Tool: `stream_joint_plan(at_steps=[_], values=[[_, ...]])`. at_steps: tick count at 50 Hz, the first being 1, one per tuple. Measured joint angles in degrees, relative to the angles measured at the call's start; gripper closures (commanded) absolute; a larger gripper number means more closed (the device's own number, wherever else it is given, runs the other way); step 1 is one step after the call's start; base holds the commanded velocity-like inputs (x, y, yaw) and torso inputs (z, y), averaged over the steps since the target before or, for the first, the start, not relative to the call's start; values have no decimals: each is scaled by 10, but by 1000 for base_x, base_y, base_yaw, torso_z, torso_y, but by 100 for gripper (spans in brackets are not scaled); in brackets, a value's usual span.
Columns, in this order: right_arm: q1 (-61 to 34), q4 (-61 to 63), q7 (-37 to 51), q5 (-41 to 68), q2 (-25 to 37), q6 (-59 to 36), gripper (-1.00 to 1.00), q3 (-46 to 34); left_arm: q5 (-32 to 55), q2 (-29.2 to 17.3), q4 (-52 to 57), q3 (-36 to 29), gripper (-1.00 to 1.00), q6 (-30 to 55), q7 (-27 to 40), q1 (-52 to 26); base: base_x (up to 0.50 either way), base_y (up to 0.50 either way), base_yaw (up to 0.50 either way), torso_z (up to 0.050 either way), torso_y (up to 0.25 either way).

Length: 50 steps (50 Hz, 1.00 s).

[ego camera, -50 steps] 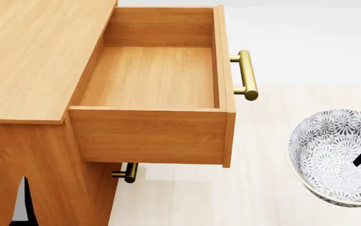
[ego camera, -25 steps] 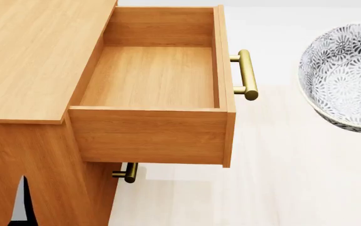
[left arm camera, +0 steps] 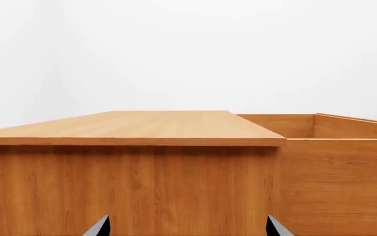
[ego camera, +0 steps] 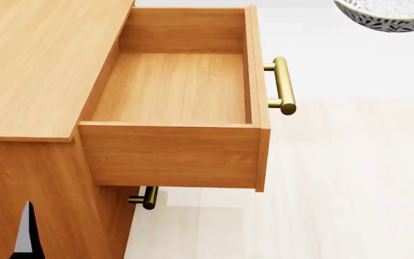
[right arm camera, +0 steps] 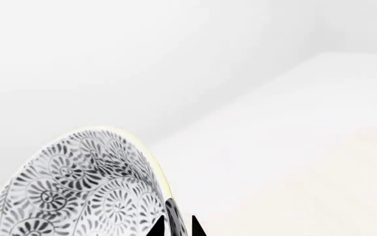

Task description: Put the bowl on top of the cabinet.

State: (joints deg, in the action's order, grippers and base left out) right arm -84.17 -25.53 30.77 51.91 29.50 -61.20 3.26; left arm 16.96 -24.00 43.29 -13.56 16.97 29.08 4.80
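Observation:
The bowl (ego camera: 387,15), white with a dense dark floral pattern, hangs in the air at the top right of the head view, cut off by the frame edge, right of the cabinet. In the right wrist view the bowl (right arm camera: 83,187) fills the lower part, and my right gripper (right arm camera: 175,227) is shut on its rim wall, one dark fingertip on each side. The honey-brown cabinet has a flat bare top (ego camera: 41,65) (left arm camera: 135,125). My left gripper (left arm camera: 187,228) is open in front of the cabinet's side panel, holding nothing. The right gripper itself is outside the head view.
The cabinet's top drawer (ego camera: 174,89) stands pulled out and holds nothing, with a brass bar handle (ego camera: 282,85) on its front. A second brass handle (ego camera: 148,198) shows lower down. A pale floor (ego camera: 351,189) lies right of the cabinet. A dark sliver of my left arm (ego camera: 29,229) shows low beside the cabinet.
The bowl, held by my right gripper, has travelled from the lower right to the top right edge of the head view. The cabinet, drawer and left arm have not moved.

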Motion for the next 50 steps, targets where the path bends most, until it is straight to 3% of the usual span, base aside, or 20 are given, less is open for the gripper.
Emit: stream_joint_plan(at_steps=[29, 39, 50], values=[[-255, -397, -168, -118, -143, 127, 100, -130, 8, -2, -1, -5, -100, -5, 1, 0, 0, 0, 0, 0, 0], [-282, -464, -207, -176, -192, 147, 100, -90, 13, -4, 1, -3, -100, -6, 2, 0, 0, 0, 0, 0, 0], [-290, -491, -223, -263, -246, 143, 100, 25, 22, -7, 3, 2, -100, -8, 2, 1, 0, 0, 0, 0, 0]])
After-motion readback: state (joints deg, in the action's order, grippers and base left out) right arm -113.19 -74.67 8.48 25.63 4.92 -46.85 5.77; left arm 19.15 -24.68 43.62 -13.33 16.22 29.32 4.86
